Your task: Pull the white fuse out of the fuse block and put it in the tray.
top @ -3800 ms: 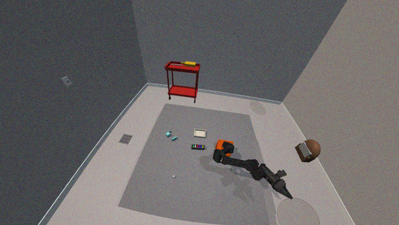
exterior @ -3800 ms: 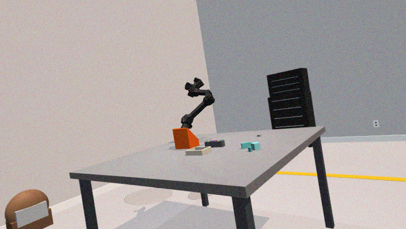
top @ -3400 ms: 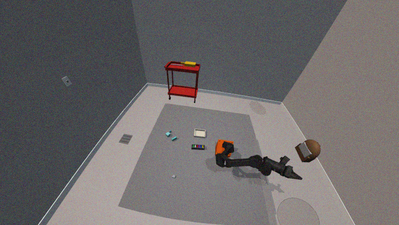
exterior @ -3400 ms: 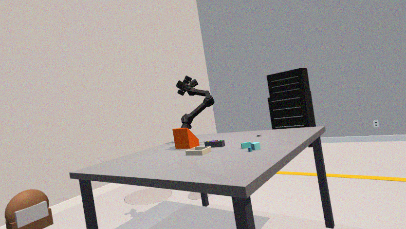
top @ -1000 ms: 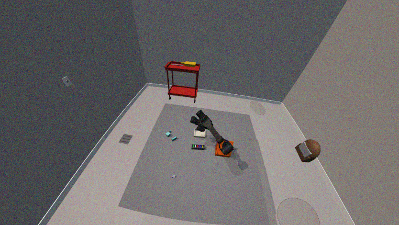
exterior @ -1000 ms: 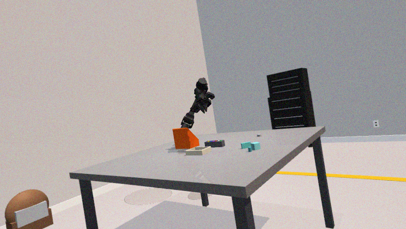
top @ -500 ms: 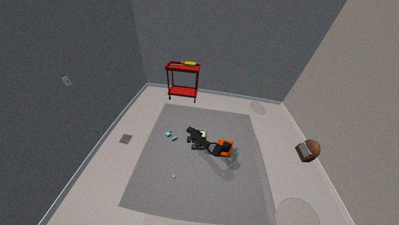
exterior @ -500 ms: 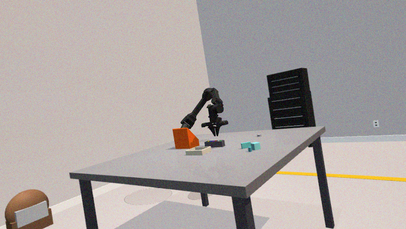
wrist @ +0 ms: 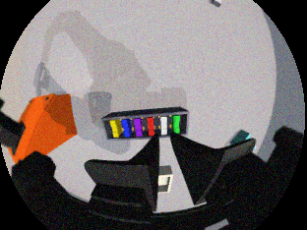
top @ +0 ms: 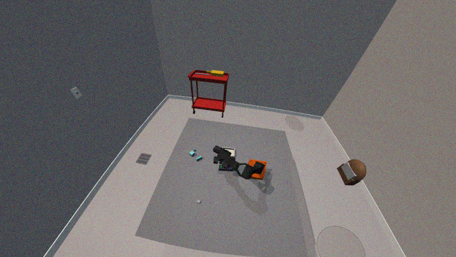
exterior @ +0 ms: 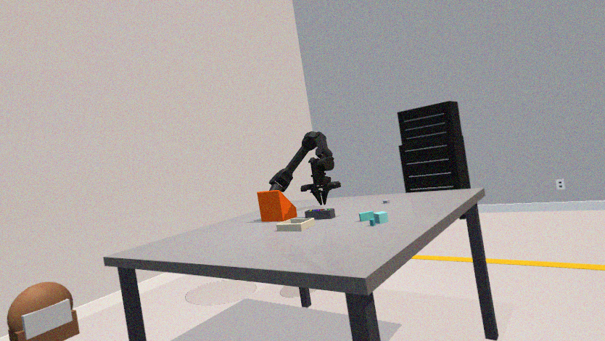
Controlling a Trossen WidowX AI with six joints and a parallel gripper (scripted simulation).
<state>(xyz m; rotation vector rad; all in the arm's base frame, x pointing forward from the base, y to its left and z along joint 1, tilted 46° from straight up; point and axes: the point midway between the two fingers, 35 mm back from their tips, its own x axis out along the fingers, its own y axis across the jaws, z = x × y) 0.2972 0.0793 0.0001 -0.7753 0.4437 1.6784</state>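
The white fuse (wrist: 163, 126) stands in the black fuse block (wrist: 143, 114) (exterior: 320, 215) (top: 226, 169), between the red fuse (wrist: 151, 126) and the green fuse (wrist: 176, 124). Yellow, blue and purple fuses fill the other end of the row. My gripper (exterior: 322, 204) (wrist: 164, 137) is open by a narrow gap, empty, and points down a little above the block. In the wrist view its tips appear just below the white and green fuses. The beige tray (exterior: 289, 227) (top: 234, 153) lies beside the block; the fingers partly hide it in the wrist view. The arm hides the fingertips in the top view.
An orange wedge (top: 252, 162) (exterior: 270, 206) (wrist: 41, 130) stands at the arm's base, near the block and tray. Several teal blocks (top: 192, 153) (exterior: 381, 217) lie on the block's other side. A small grey piece (top: 198, 201) (exterior: 385, 201) lies farther off.
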